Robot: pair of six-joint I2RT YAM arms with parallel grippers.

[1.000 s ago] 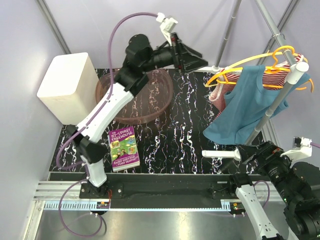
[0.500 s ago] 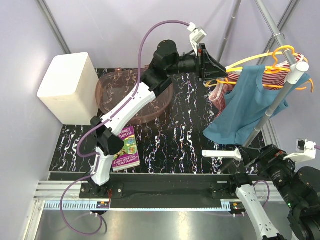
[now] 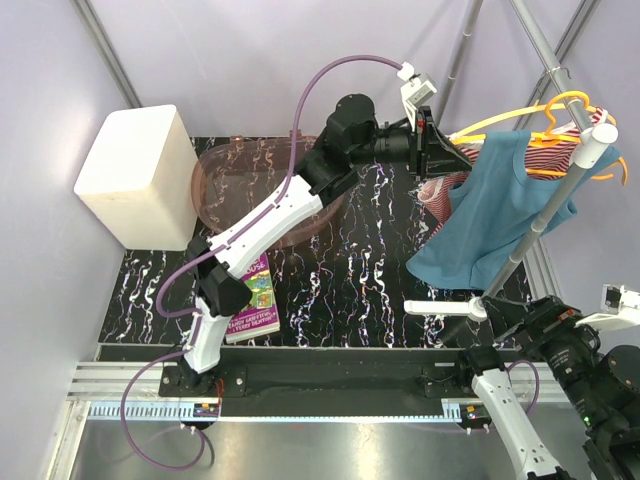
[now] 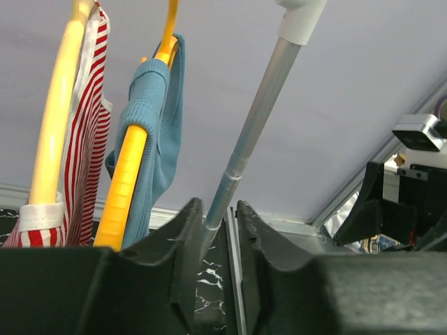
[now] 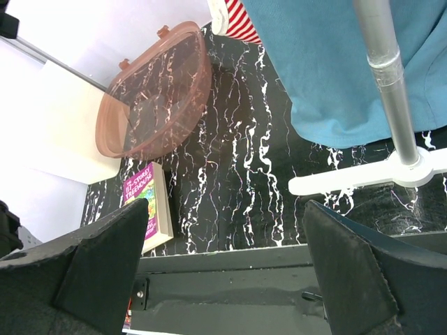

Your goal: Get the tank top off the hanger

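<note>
Blue tank top [image 3: 490, 215] hangs upright on orange hanger [image 4: 126, 174], strap over arm.

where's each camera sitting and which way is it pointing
Top external: above and behind the bases, looking down on the table; both arms show, the left arm stretched to the blue tank top.
Left wrist: on the left arm, looking across and slightly down past its nearly shut left pincer at the yellow hanger and rack pole.
Right wrist: low at the near edge, looking forward and down between the fingers of its open right pincer at the book and pink bowl.
Shared: all three see the blue tank top and rack pole.
</note>
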